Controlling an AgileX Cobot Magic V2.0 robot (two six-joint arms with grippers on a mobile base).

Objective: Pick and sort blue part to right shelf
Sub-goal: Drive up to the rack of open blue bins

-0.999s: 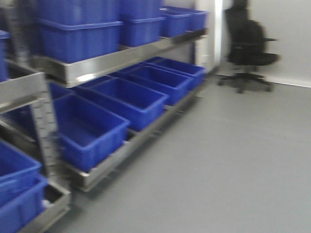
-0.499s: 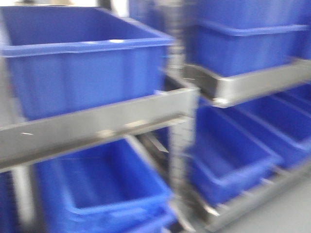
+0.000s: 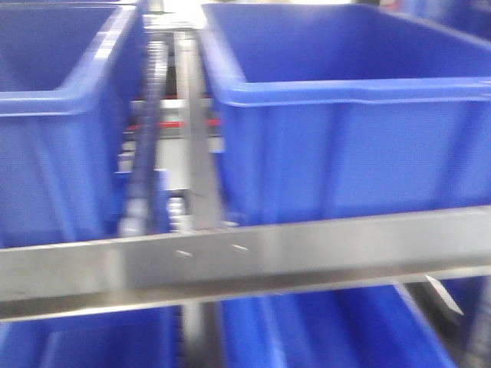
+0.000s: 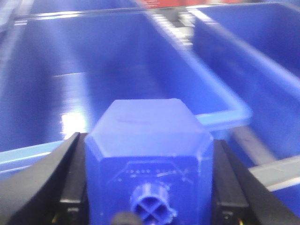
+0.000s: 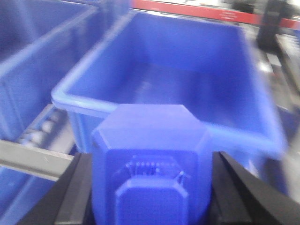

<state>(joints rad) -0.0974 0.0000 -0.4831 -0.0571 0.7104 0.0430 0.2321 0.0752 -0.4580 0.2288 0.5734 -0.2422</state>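
In the left wrist view a deep-blue block (image 4: 149, 140) with sloped shoulders and a small knob sits clamped between the black fingers (image 4: 61, 178) of my left gripper (image 4: 149, 187), held in front of the near rim of an empty blue bin (image 4: 108, 61). In the right wrist view a second blue part (image 5: 152, 150) of the same squat shape sits clamped between the black fingers (image 5: 234, 187) of my right gripper (image 5: 152, 192), just in front of the near rim of an open blue bin (image 5: 168, 75). Neither gripper nor either part shows in the front view.
The front view is blurred: two blue bins (image 3: 345, 115) (image 3: 54, 115) stand side by side on a metal shelf rail (image 3: 245, 257), with a steel rail running back between them. More blue bins (image 3: 307, 330) sit below. A roller track (image 5: 40, 131) runs left of the right bin.
The front view has swung left from the open floor and chair along the rack, and now faces two upper bins close up.
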